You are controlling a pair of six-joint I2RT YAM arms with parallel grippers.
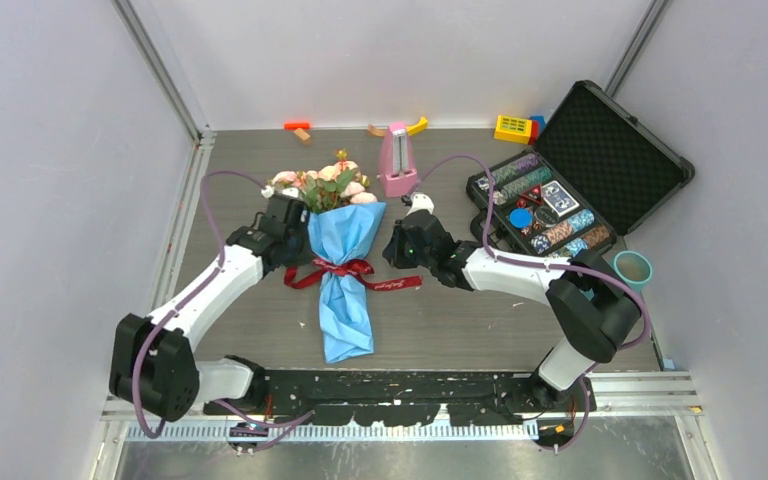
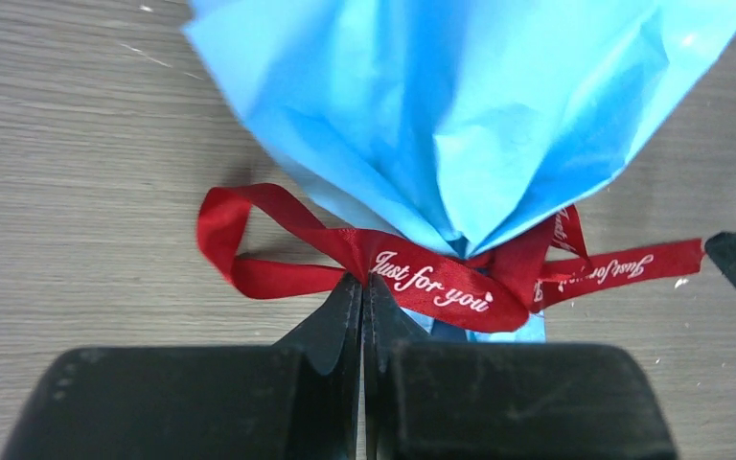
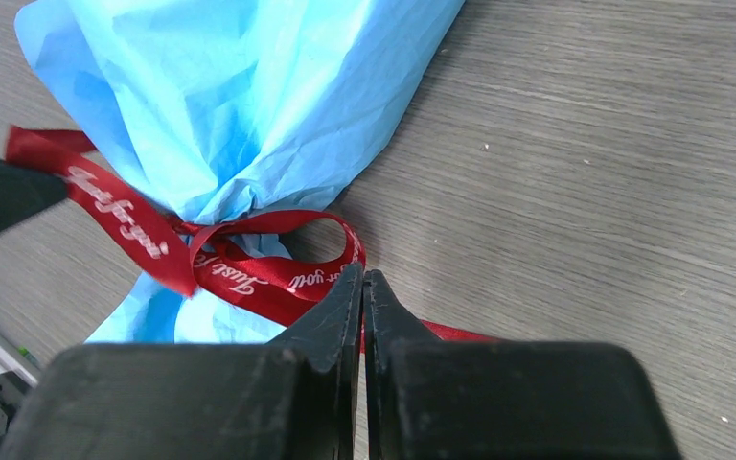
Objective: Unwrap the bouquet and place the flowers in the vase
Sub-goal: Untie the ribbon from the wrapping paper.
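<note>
One bouquet (image 1: 345,262) of pink and peach roses (image 1: 325,182) with green leaves, wrapped in a blue paper cone, lies flat at the middle of the grey wood-grain desk (image 1: 460,320). The blooms point toward the far wall. A dark red ribbon (image 2: 431,283) with white lettering is tied around its waist.

The left end effector (image 2: 362,283) is closed tight, its tips pinching the ribbon beside the knot. The right end effector (image 3: 362,278) is closed but empty, just short of the ribbon's opposite loop.

The left arm stretches forward and inward from its base, with its wrist beside the bouquet's left edge. The right arm folds at a raised elbow and its forearm reaches leftward, low over the desk.

The plain teal cylindrical vase (image 1: 632,267) stands upright by that elbow, well apart from the bouquet. A pink tapered metronome-shaped object (image 1: 397,160) stands beyond the flowers, and an open black case (image 1: 610,160) of chips lies at far right.
</note>
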